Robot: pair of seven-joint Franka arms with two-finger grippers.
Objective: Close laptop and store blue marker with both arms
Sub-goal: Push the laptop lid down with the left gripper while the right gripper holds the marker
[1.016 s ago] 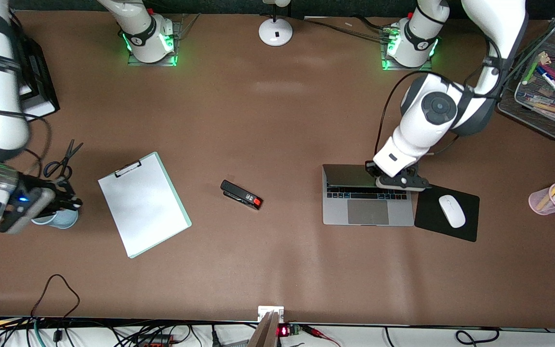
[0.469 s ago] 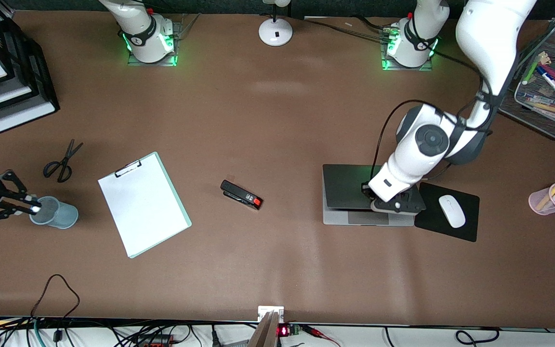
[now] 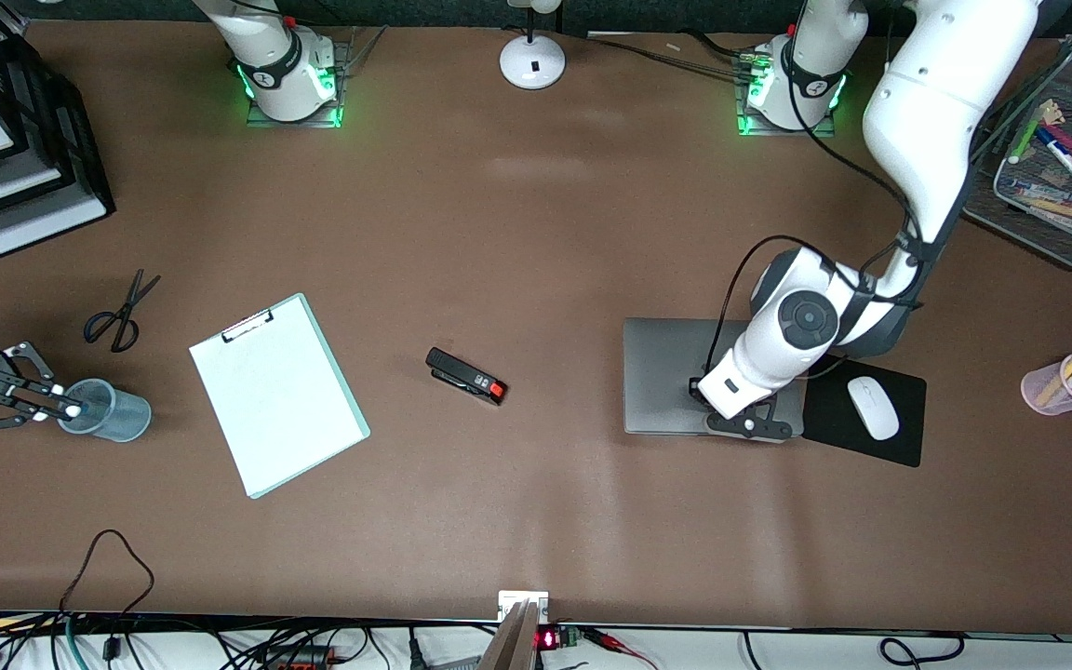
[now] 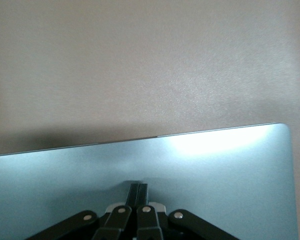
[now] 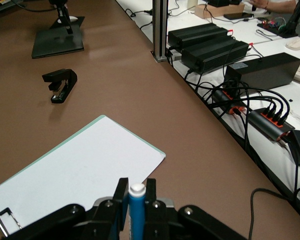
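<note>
The laptop lies closed, its silver-grey lid flat. My left gripper is shut and empty, its tips resting on the lid near the edge nearest the front camera. In the left wrist view the closed fingertips touch the lid. My right gripper is shut on the blue marker. It holds the marker's pale tip at the rim of a grey-blue cup at the right arm's end of the table.
A clipboard with white paper, a black stapler and scissors lie between cup and laptop. A white mouse sits on a black pad beside the laptop. A pink pen cup, wire tray and stacked paper trays stand at the ends.
The left gripper pushed the laptop lid down from open to fully closed, moving toward the front camera. The right gripper moved sideways at about the same height beside the cup with the marker tip at its rim.
</note>
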